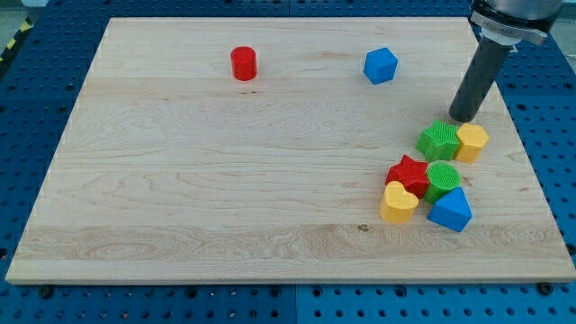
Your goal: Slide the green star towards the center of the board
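The green star point(438, 140) lies at the view's right side of the wooden board point(207, 180), touching a yellow hexagon point(472, 141) on its right. My tip point(464, 118) stands just above these two blocks, up and to the right of the green star, close to it; I cannot tell whether it touches. The rod rises from the tip toward the view's top right.
Below the star sits a tight cluster: a red star point(407, 172), a green cylinder point(443, 180), a yellow heart point(398, 203) and a blue triangle point(450, 211). A red cylinder point(243, 63) and a blue hexagon-like block point(380, 66) lie near the top edge.
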{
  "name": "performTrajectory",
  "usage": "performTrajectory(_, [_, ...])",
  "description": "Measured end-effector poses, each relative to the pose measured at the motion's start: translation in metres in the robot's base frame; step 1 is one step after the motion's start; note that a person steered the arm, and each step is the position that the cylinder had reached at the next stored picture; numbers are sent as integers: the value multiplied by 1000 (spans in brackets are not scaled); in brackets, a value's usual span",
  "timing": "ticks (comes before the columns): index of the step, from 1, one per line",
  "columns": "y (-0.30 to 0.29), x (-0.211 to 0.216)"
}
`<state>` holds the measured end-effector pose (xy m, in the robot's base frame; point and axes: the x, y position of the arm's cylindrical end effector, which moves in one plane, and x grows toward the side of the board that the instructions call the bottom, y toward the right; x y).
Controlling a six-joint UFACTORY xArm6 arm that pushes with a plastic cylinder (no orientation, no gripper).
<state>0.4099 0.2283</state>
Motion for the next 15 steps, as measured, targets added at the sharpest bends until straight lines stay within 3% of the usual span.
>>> performTrajectory(4, [-20, 27])
performTrajectory(8, [-99, 77])
performTrajectory(11, [-65, 89])
performTrajectory(15, [-98, 108])
